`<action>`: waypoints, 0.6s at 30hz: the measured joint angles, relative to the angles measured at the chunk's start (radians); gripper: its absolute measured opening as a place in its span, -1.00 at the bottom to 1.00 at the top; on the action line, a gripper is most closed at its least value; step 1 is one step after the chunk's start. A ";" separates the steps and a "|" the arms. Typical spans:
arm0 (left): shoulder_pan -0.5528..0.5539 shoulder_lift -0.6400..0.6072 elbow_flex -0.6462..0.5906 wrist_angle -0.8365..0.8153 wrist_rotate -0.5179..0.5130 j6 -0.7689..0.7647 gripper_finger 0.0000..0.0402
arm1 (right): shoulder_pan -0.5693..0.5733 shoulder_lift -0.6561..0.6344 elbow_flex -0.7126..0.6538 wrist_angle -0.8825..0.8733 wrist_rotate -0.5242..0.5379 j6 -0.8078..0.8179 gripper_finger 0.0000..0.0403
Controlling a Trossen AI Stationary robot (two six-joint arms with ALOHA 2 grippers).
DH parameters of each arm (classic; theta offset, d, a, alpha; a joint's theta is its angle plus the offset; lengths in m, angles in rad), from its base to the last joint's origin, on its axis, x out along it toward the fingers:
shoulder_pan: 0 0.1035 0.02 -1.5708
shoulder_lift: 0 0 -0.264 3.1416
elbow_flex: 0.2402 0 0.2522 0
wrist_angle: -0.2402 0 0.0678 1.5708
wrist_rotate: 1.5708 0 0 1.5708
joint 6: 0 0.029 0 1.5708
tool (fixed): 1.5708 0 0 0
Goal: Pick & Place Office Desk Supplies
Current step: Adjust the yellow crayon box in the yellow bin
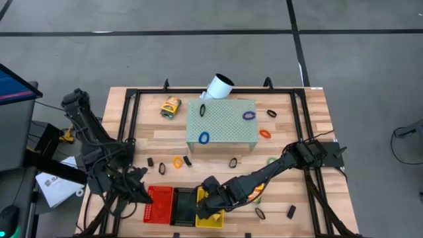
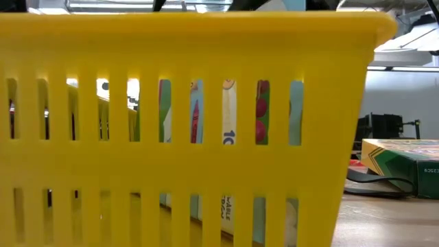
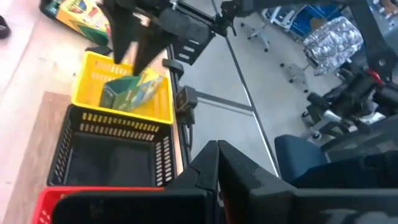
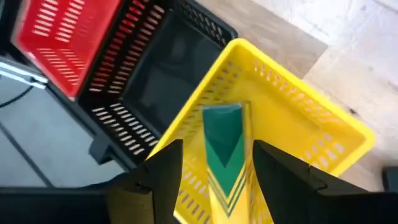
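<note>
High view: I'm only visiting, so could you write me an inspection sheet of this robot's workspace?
Surface: wooden table, black frame rails.
Job's things: one crayon box in the yellow basket; another near the tube; loops and clips scattered.
Clutter: green block carrying some loops; white tube; red basket and black basket, nothing seen inside.
Grippers: right gripper open, fingers either side of the box in the yellow basket; left gripper shut, by the red basket.
Cables: black cable on the table.
Surroundings: grey floor, screen, no people seen.
</note>
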 joint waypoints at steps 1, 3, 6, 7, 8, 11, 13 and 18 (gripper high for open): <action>0.007 0.000 0.000 0.000 0.000 0.001 -1.00 | 0.000 0.001 0.000 0.003 -0.016 -0.005 -0.05; 0.018 0.000 0.000 -0.001 0.000 0.002 -1.00 | 0.004 0.011 0.000 0.020 -0.043 -0.020 -0.05; 0.021 0.000 0.000 -0.001 -0.001 0.002 -1.00 | 0.011 0.013 -0.003 0.009 -0.042 -0.040 -0.05; 0.020 0.000 0.000 -0.001 -0.001 0.002 -1.00 | 0.011 0.011 -0.007 0.006 -0.041 -0.044 -0.05; 0.020 0.000 0.000 0.000 -0.001 0.002 -1.00 | 0.011 0.011 -0.008 -0.008 -0.041 -0.048 -0.05; 0.020 0.000 0.000 0.002 0.000 0.000 -1.00 | 0.008 0.013 -0.010 -0.007 -0.041 -0.080 -0.05; 0.020 0.000 0.000 0.009 -0.001 -0.002 -1.00 | 0.007 0.024 -0.008 0.007 -0.040 -0.096 -0.05; 0.020 0.000 0.000 0.024 -0.001 -0.006 -1.00 | 0.009 0.042 -0.008 0.024 -0.042 -0.101 -0.05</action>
